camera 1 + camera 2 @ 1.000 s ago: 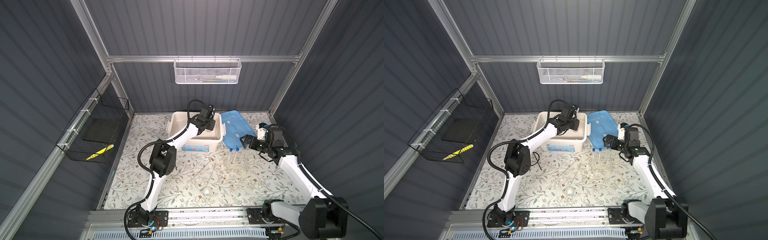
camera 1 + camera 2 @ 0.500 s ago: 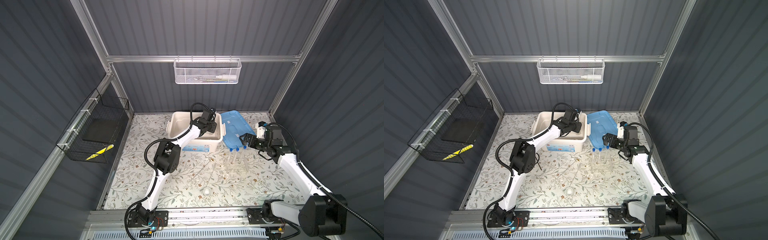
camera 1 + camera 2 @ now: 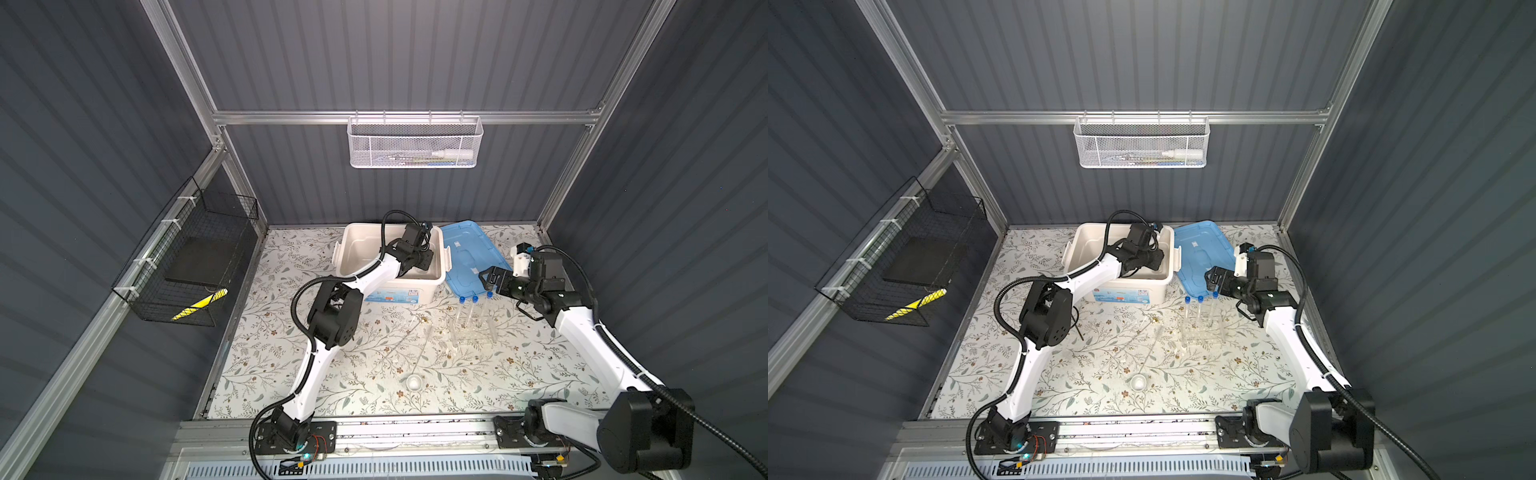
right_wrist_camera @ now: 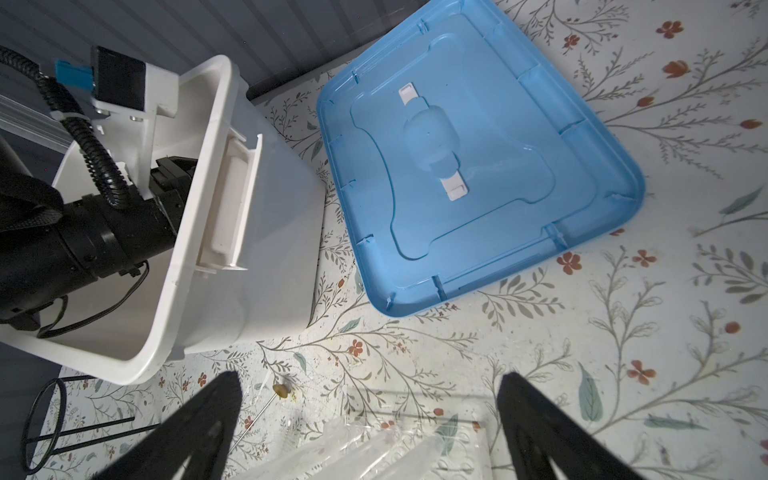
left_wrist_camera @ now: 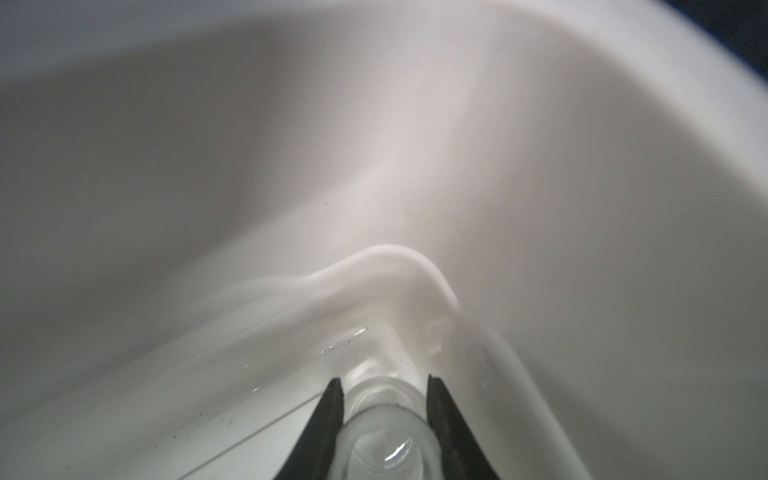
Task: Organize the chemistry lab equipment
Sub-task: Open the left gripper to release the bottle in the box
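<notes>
My left gripper (image 5: 384, 384) is down inside the white storage box (image 3: 347, 253), shut on the neck of a clear glass flask (image 5: 386, 419) near the box's corner; in both top views it (image 3: 417, 266) (image 3: 1152, 262) sits low in the box. My right gripper (image 4: 370, 378) (image 3: 488, 280) (image 3: 1212, 280) hangs open just behind the blue-capped test tubes (image 3: 475, 297) (image 3: 1200, 297) standing in their clear rack (image 3: 473, 330) (image 4: 374, 453). A small white dish (image 3: 413, 381) and thin glass rods (image 3: 401, 343) lie on the floral mat. The black ring tripod (image 4: 45, 415) lies beside the box.
The blue lid (image 3: 469, 253) (image 4: 478, 166) lies flat to the right of the box, under my right gripper's reach. A white mesh basket (image 3: 415, 143) hangs on the back wall and a black wire basket (image 3: 187, 257) on the left wall.
My left gripper has sunk lower into the box with the flask. The right arm has hardly moved.
</notes>
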`<state>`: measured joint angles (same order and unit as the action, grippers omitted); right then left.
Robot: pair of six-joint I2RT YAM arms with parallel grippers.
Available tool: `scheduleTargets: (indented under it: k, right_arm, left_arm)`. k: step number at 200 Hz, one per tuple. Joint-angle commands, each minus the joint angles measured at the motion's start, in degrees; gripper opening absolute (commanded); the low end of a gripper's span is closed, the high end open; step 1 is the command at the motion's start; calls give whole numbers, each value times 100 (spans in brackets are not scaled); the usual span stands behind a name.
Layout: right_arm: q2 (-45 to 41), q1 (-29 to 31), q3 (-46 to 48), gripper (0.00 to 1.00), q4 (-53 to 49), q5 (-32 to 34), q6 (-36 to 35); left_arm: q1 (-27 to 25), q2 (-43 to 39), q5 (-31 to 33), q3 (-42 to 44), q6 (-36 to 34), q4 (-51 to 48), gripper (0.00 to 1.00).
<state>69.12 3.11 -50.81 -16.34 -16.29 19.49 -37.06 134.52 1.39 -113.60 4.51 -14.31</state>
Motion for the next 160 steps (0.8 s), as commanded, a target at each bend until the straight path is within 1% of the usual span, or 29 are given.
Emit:
scheduleTargets:
  k: [1, 32, 50, 100, 129, 145, 160]
  right_arm:
    - [57, 24, -142, 98, -69, 39, 3]
    - [77, 24, -129, 98, -67, 47, -6]
    - [66, 25, -131, 98, -69, 56, -15]
    - [49, 23, -130, 98, -78, 64, -24]
    - [30, 23, -122, 98, -81, 77, -23]
    - [7, 23, -131, 98, -93, 74, -32]
    - [-12, 27, -140, 98, -107, 81, -49]
  left_arm:
    - [24, 48, -129, -83, -151, -20, 26]
    - [23, 70, -139, -31, -179, -28, 28]
    - [23, 88, -157, -13, -183, -28, 33]
    - [23, 97, -200, -64, -144, -111, 37]
    - [23, 58, -216, -66, -91, -123, 47]
    - [23, 16, -214, -57, -59, -128, 56]
    - [23, -30, -210, -66, -47, -141, 60]
